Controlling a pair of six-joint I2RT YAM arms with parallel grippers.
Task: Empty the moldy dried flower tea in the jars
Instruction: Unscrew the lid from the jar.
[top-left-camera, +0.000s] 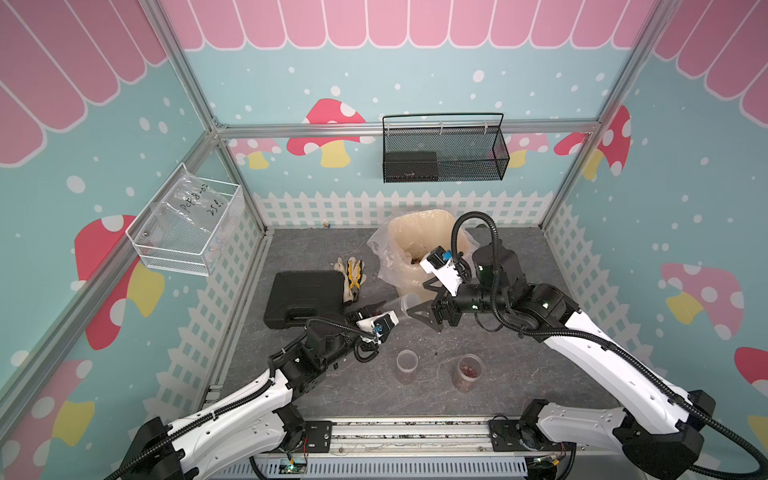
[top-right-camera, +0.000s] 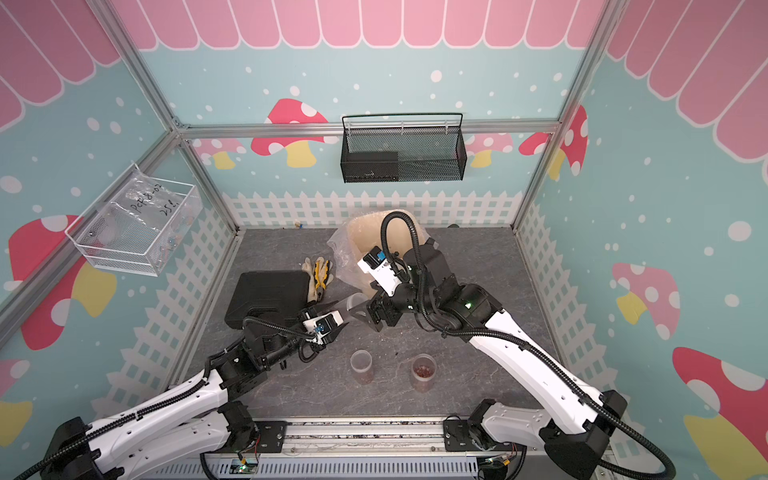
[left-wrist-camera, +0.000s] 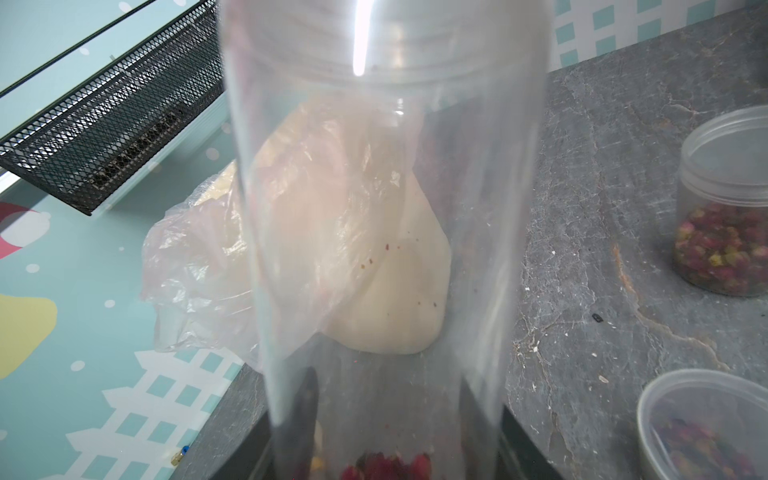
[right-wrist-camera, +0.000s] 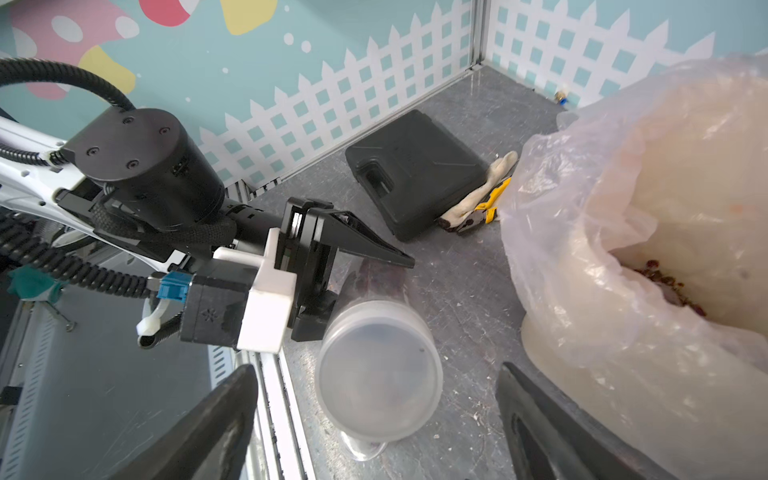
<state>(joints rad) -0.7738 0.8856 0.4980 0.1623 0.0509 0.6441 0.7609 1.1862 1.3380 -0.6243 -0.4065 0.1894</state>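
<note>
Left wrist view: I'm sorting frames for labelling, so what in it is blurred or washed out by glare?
In the left wrist view the close jar is out of focus, with a white glare streak; the lined bin shows hazily through it; the side jar looks sharper.

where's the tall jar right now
Mid-table in both top views, the tall jar lies tilted in the left pincer, lid end facing the open right pincer, just in front of the bin.

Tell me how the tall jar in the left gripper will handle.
Held sideways, the tall jar has a smooth round wall, so it would probably roll if laid down. Few buds sit at its base: likely light. Clear plastic looks slick, perhaps slippery.
</note>
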